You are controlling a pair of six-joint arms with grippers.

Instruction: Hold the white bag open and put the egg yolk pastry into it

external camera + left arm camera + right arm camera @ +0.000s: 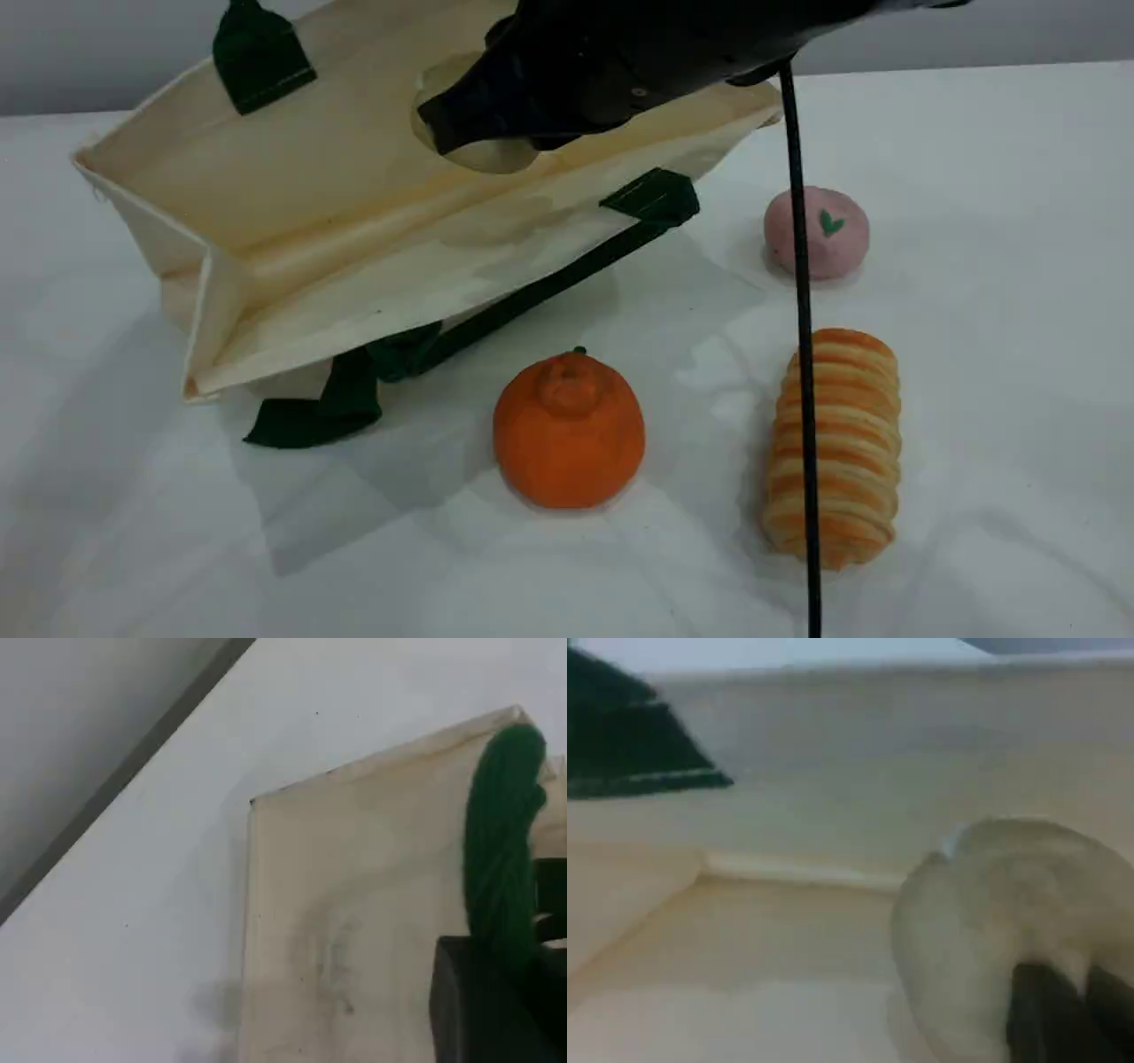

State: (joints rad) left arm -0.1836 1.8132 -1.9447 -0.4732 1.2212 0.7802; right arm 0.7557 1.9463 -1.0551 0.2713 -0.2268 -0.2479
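The right pincer (1063, 1019), clenched on the egg yolk pastry (1010, 921), is inside the white bag (354, 221) at far left. The left pincer (496, 1010) apparently grips a green handle (500, 842). The right should lower deep, then release gently.

One white bag (354, 221), one egg yolk pastry (1001, 912), one pink ball (817, 233) — one orange mandarin (569, 430), one striped roll (850, 443)

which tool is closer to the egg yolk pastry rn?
Right. The right tool is shut on the egg yolk pastry inside the white bag. The left tool grips the bag's green handle, outside.
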